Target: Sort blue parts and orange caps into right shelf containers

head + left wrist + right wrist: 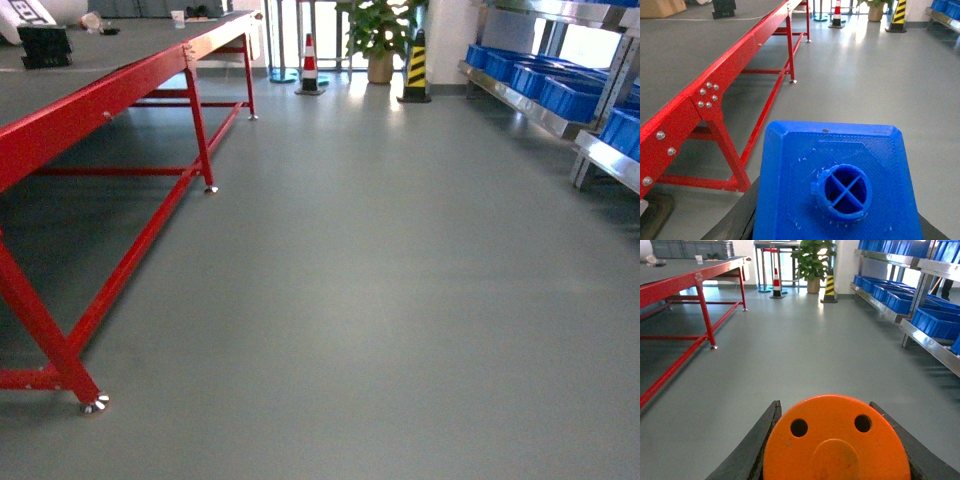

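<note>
Several containers (570,95), right shelf (520,100), contents unseen

Workshop: red worktable (110,95), steel rack (545,105), blue bins (560,92).

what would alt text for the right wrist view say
A round orange cap with two small dark holes in its flat top fills the lower foreground, gripped between the dark fingers of the right pincer. Beyond lie grey floor, a red-framed table at left and a steel shelf rack of large blue plastic bins at right.
</note>
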Controlling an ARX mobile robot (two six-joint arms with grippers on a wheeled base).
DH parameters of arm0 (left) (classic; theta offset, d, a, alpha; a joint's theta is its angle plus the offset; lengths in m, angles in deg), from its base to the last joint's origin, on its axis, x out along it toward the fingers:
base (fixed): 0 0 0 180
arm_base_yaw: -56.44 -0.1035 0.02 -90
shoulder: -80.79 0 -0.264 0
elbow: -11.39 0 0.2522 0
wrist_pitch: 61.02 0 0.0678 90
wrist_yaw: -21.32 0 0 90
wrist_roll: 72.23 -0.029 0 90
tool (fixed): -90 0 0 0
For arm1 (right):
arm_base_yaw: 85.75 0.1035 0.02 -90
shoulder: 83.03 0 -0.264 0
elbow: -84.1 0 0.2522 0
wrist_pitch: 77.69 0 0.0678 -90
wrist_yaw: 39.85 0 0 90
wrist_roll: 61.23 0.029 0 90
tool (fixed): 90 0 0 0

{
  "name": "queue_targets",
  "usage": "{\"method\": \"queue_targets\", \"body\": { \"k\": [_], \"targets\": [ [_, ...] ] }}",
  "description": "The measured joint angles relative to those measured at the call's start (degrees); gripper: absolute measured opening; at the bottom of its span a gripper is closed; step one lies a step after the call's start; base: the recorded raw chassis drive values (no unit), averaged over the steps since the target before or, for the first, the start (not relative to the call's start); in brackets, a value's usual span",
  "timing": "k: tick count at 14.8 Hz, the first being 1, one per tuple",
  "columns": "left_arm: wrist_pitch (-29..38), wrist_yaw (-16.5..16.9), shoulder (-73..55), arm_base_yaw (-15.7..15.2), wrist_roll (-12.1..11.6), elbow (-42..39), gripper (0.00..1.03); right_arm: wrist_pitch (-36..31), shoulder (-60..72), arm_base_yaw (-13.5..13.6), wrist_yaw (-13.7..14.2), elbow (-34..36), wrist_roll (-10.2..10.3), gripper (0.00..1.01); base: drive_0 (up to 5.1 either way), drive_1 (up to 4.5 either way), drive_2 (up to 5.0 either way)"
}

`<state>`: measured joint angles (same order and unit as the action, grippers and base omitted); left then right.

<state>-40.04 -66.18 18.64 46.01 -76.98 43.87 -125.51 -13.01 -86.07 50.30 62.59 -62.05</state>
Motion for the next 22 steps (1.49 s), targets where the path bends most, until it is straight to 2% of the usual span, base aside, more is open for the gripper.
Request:
{"method": "queue_targets", "body": {
  "k": [22],
  "targets": [
    [0.0, 0.0, -0.1, 0.1, 0.0, 0.0, 0.45, -0.2, 0.0, 0.3, -0.1, 0.0, 0.0, 0.43, 0.0, 4.23, -4.2]
  ]
}}
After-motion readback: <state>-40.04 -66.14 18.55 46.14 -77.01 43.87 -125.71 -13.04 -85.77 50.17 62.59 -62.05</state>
